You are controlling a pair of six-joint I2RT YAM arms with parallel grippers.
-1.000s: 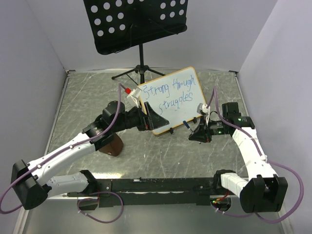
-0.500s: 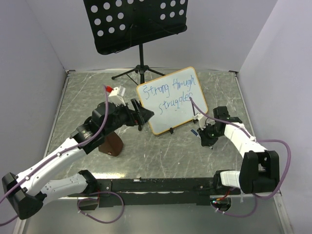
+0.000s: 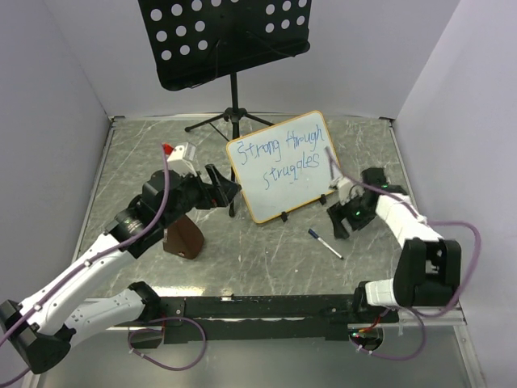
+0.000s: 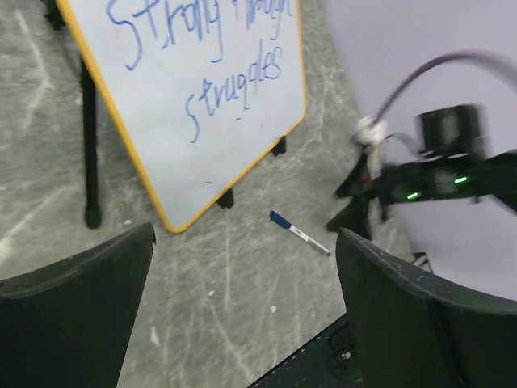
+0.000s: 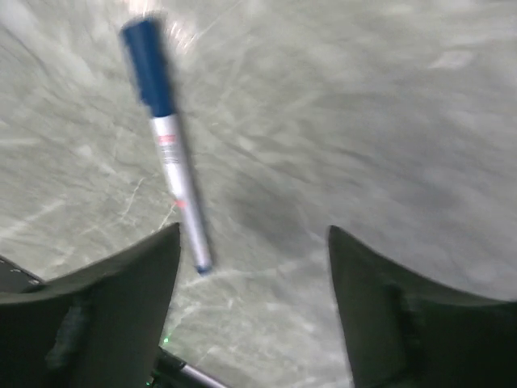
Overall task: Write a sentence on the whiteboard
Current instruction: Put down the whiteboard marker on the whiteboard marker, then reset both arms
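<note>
Overhead, whiteboard (image 3: 271,194): we see it propped upright on black clip feet (image 3: 283,216) mid-way across the grey table (image 3: 145,153), in front of the black music stand (image 3: 222,36).
Overhead, sentence (image 3: 289,155): blue handwriting in two lines, "Strong through" above "struggles".
Overhead, left gripper (image 3: 224,187): just left of the board's left edge, jaws spread, nothing between them. A brown block (image 3: 184,240) sits on the table below its arm.
Overhead, right gripper (image 3: 338,220): low near the board's right foot. From this angle we cannot tell how its jaws stand.
Overhead, marker (image 3: 325,243): lying flat on the table in front of the board's right corner, apart from both grippers.
Left wrist, left gripper (image 4: 244,236): released, its dark fingers (image 4: 73,299) wide apart and empty.
Left wrist, whiteboard (image 4: 226,145): ahead of the fingers, the sentence (image 4: 206,65) on its face. The marker (image 4: 299,234) lies on the table just past the board's lower corner, and the right gripper (image 4: 363,202) is a blur at right.
Right wrist, right gripper (image 5: 252,234): released, fingers spread, holding nothing.
Right wrist, marker (image 5: 170,153): on the table ahead of the left-hand finger, blue cap pointing away, blurred.
</note>
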